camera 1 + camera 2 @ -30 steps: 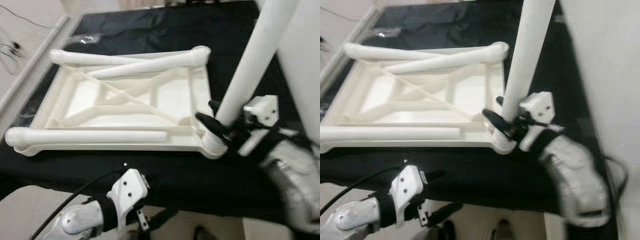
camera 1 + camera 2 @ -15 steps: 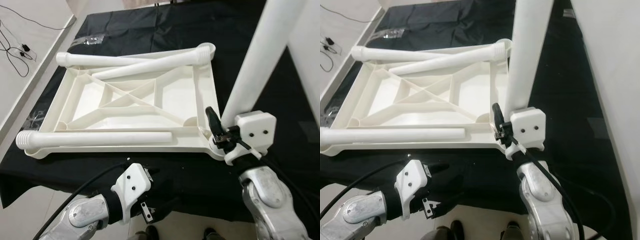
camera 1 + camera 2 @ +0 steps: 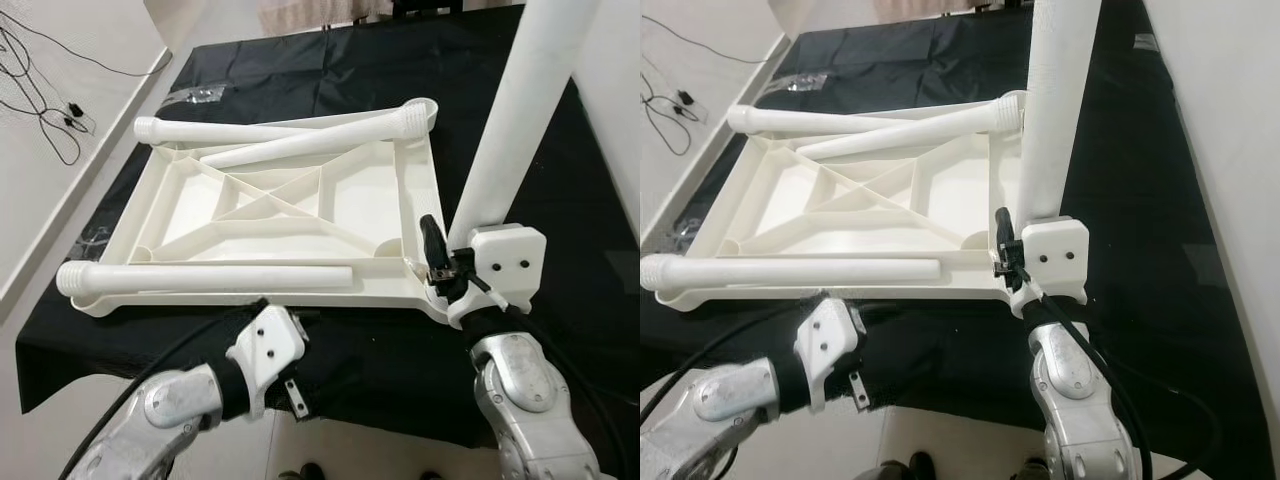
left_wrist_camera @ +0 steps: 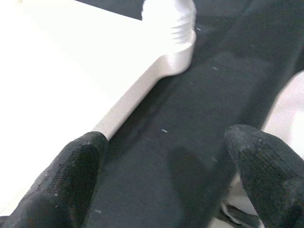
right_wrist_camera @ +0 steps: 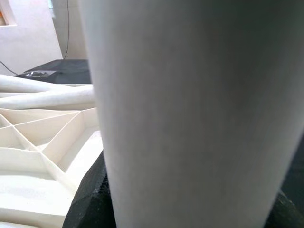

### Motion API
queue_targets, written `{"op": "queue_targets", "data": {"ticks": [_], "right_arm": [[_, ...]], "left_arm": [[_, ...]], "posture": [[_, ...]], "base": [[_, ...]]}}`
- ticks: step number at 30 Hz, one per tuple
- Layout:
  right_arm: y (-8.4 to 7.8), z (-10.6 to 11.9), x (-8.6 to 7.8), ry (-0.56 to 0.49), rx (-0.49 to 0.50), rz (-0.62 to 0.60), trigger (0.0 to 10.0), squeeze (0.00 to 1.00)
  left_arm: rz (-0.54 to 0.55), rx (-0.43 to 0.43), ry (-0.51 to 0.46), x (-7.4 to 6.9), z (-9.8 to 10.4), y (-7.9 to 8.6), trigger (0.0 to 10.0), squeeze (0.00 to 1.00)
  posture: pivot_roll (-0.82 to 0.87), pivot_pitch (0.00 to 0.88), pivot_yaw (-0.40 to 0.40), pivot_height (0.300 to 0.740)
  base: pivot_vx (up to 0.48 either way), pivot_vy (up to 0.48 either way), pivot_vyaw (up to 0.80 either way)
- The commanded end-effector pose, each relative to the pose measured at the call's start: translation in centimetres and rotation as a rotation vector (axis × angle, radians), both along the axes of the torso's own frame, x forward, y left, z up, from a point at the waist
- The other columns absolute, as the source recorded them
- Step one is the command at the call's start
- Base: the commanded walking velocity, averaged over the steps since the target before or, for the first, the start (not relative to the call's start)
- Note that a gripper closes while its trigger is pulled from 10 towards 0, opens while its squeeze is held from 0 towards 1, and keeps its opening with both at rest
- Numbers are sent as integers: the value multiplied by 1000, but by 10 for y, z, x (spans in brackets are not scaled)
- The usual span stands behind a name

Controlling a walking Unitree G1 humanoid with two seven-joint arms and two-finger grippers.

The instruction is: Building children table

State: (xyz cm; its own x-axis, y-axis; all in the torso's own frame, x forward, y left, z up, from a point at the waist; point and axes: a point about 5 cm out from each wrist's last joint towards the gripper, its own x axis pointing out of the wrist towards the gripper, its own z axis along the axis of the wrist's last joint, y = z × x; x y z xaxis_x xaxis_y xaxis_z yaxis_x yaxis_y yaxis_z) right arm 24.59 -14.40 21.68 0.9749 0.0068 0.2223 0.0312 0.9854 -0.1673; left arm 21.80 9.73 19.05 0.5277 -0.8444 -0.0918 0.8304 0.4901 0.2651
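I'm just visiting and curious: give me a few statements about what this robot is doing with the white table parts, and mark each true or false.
1. The right gripper grips the upright leg near its base. True.
2. The tabletop lies with its ribbed underside facing up. True.
3. The cloth under the parts is red. False: it is black.
4. The left gripper is shut on a leg. False: its fingers are open above the cloth, beside the tabletop's edge.
5. Three loose legs lie on the tabletop. True.
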Motion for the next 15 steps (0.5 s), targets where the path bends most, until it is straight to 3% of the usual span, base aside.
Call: {"op": "queue_targets", "data": {"ticks": [1, 2, 4, 8, 9, 10, 11, 15], "right_arm": [[-5, -42, 4, 226, -5, -47, 10000, 0], [-4, -40, 5, 219, 12, -25, 10000, 1000], [-5, -38, 6, 204, 22, -12, 10000, 1000], [2, -25, 10, 139, 58, 128, 10000, 1000], [2, -17, 12, 108, 63, 213, 10000, 584], [2, -11, 13, 87, 63, 267, 10000, 584], [-1, -3, 17, 70, 32, 347, 10000, 0], [-16, 10, 30, 77, -59, 496, 10000, 0]], "left_arm": [[-3, -1, 19, -1, -4, 2, 10000, 0], [-4, 1, 17, 0, -4, 1, 10000, 0], [-5, 2, 18, -1, -5, 1, 10000, 0], [-10, 2, 22, -3, -7, 0, 10000, 0], [-11, -1, 26, -4, -7, -1, 10000, 0], [-12, -3, 28, -4, -7, -2, 10000, 0], [-14, -5, 32, -5, -8, -3, 10000, 0], [-17, -5, 36, -6, -10, -4, 10000, 0]], "posture": [[-3, 233, 192, 740], [-4, 233, 191, 740], [-4, 235, 190, 740], [1, 238, 191, 740], [2, 240, 189, 740], [2, 240, 189, 740], [2, 242, 185, 740], [3, 243, 179, 740]], "base": [[0, 0, 0], [0, 0, 0], [0, 0, 0], [0, 0, 0], [0, 0, 0], [0, 0, 0], [0, 0, 0], [0, 0, 0]]}}
